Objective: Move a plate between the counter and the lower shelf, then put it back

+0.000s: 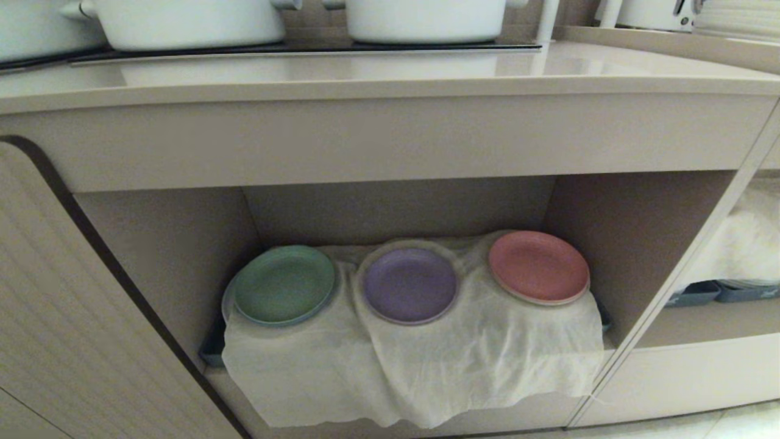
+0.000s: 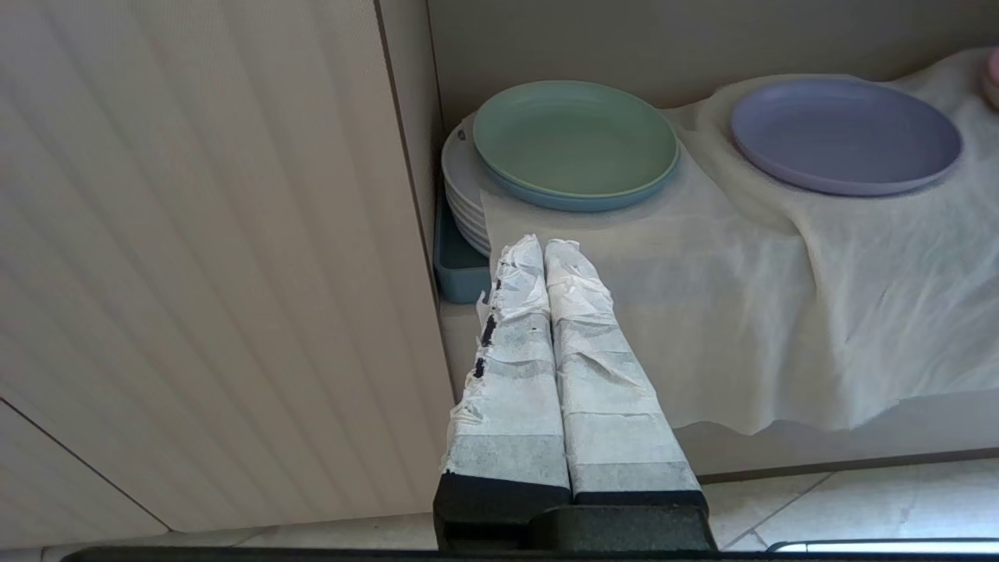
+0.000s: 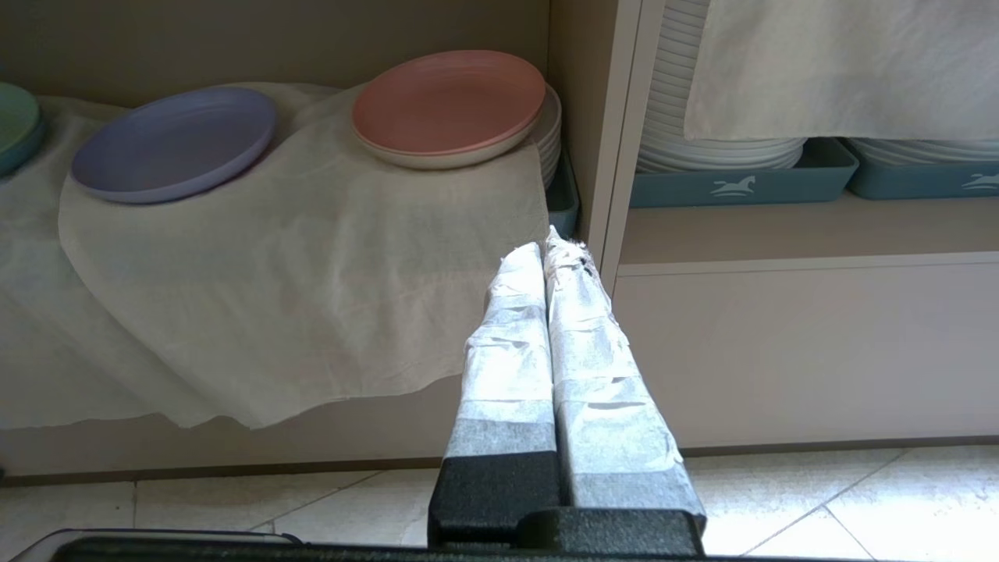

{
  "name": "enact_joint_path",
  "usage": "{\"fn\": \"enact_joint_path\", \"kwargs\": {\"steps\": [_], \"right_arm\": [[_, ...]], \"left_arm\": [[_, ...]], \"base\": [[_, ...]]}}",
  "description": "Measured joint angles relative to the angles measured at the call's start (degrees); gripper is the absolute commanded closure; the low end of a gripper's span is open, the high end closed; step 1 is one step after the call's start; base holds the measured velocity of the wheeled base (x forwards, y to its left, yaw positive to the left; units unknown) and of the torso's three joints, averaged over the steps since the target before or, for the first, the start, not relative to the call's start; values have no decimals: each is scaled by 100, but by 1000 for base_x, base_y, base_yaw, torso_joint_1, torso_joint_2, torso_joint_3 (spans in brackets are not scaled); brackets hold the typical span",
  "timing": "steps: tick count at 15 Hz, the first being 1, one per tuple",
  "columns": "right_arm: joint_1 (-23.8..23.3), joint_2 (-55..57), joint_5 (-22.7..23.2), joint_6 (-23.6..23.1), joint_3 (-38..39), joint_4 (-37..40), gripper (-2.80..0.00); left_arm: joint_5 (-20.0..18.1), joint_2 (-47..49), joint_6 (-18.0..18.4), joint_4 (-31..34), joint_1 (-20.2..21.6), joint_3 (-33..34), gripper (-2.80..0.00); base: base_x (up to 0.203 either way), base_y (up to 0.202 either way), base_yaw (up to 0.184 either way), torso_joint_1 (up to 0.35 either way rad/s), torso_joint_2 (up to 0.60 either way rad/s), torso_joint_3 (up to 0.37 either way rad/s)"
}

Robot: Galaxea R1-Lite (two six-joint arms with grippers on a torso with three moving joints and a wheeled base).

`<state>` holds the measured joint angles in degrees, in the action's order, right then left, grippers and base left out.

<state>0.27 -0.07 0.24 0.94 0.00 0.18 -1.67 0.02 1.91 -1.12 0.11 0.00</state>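
The lavender plate (image 1: 409, 284) lies flat on the white cloth in the middle of the lower shelf (image 1: 634, 244), between a green plate (image 1: 284, 283) and a pink-red plate (image 1: 538, 266). The counter (image 1: 390, 76) runs above the shelf. Neither arm shows in the head view. My left gripper (image 2: 544, 243) is shut and empty, hanging in front of the shelf's left end, short of the green plate (image 2: 576, 137); the lavender plate (image 2: 844, 133) lies off to its side. My right gripper (image 3: 546, 242) is shut and empty before the shelf's right end, with the lavender plate (image 3: 175, 142) apart from it.
White pots (image 1: 189, 21) stand on the hob at the counter's back. The cloth (image 1: 414, 366) hangs over the shelf's front edge. Stacked white plates in blue trays (image 3: 734, 183) fill the neighbouring shelf on the right. A ribbed cabinet door (image 1: 73, 317) stands at the left.
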Motion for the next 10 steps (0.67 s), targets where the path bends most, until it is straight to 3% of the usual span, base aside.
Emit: {"fn": "enact_joint_path", "kwargs": {"steps": [10], "right_arm": [[-2,0,-1,2,0,0,0]], "left_arm": [[2,0,-7,9,-1,0,0]], "base": [[0,0,0,0,0,0]]}}
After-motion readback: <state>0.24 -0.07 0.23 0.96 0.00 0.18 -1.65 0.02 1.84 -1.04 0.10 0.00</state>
